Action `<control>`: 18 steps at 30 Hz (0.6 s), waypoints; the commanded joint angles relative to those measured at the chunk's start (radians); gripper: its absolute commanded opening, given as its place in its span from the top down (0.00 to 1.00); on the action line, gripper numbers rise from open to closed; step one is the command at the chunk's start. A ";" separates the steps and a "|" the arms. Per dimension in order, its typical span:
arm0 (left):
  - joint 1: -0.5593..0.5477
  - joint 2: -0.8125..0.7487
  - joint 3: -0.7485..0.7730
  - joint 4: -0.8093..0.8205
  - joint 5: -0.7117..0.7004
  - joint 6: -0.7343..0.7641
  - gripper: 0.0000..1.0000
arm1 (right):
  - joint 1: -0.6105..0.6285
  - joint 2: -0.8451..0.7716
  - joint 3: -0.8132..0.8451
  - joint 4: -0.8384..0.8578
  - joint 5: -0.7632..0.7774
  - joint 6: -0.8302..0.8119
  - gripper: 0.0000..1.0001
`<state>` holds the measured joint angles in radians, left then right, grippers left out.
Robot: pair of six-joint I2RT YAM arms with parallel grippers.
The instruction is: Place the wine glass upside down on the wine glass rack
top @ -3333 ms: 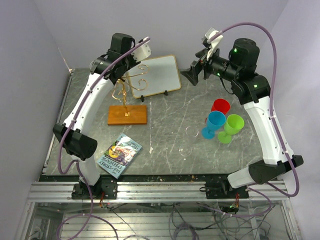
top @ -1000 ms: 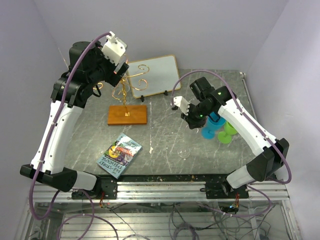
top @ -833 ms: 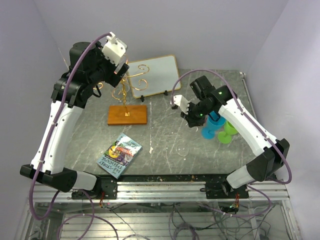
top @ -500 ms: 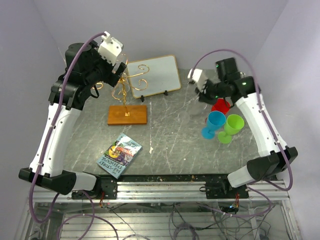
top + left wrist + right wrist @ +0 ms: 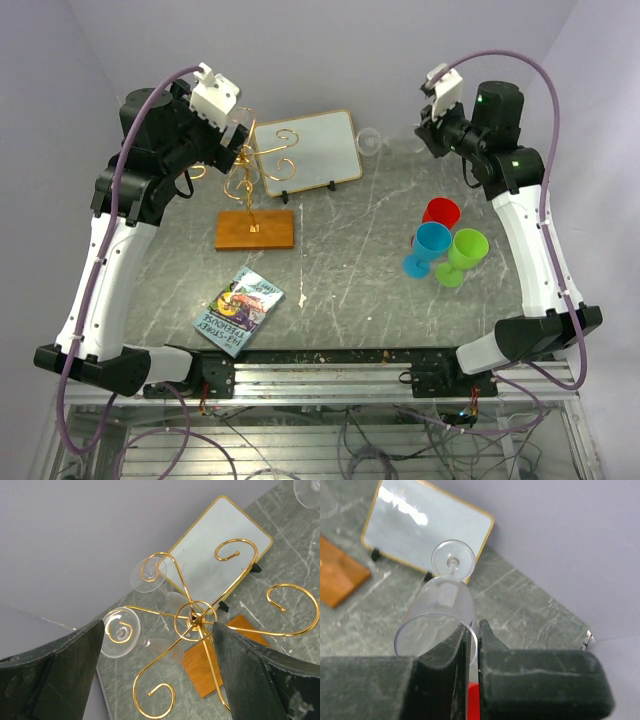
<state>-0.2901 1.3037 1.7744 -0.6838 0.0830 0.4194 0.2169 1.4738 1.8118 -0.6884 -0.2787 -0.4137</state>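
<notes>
My right gripper (image 5: 420, 129) is shut on the rim of a clear wine glass (image 5: 370, 140), held in the air at the back right. In the right wrist view the wine glass (image 5: 442, 605) lies sideways, its foot pointing away, its rim pinched at my gripper (image 5: 474, 635). The wine glass rack (image 5: 246, 178) is gold wire on an orange-brown base (image 5: 255, 229), at the back left. My left gripper (image 5: 232, 135) hangs open just above it. From the left wrist, the rack (image 5: 192, 617) shows between the open gripper (image 5: 160, 680) fingers, with two clear glasses (image 5: 120, 632) hanging upside down from its scrolls.
A white gold-framed board (image 5: 305, 150) leans behind the rack. Red (image 5: 440, 213), blue (image 5: 428, 247) and green (image 5: 462, 254) goblets stand at the right. A book (image 5: 238, 311) lies near the front left edge.
My right arm has lifted the clear wine glass off the table and swung it up to the back right. The left arm has risen slightly, still open.
</notes>
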 commanded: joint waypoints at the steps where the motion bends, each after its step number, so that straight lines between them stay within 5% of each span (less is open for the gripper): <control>1: 0.018 -0.024 -0.008 0.055 0.087 -0.034 0.01 | -0.007 -0.029 0.089 0.154 0.062 0.186 1.00; 8: 0.029 -0.041 -0.035 0.109 0.103 -0.127 0.01 | -0.007 -0.007 0.157 0.196 0.064 0.318 1.00; 18: 0.072 -0.048 -0.086 0.214 0.270 -0.441 0.01 | -0.005 0.044 0.250 0.231 -0.191 0.430 1.00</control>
<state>-0.2478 1.2728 1.7142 -0.5785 0.2260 0.1741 0.2150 1.4979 2.0109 -0.5228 -0.3229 -0.0490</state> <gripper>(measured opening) 0.993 0.046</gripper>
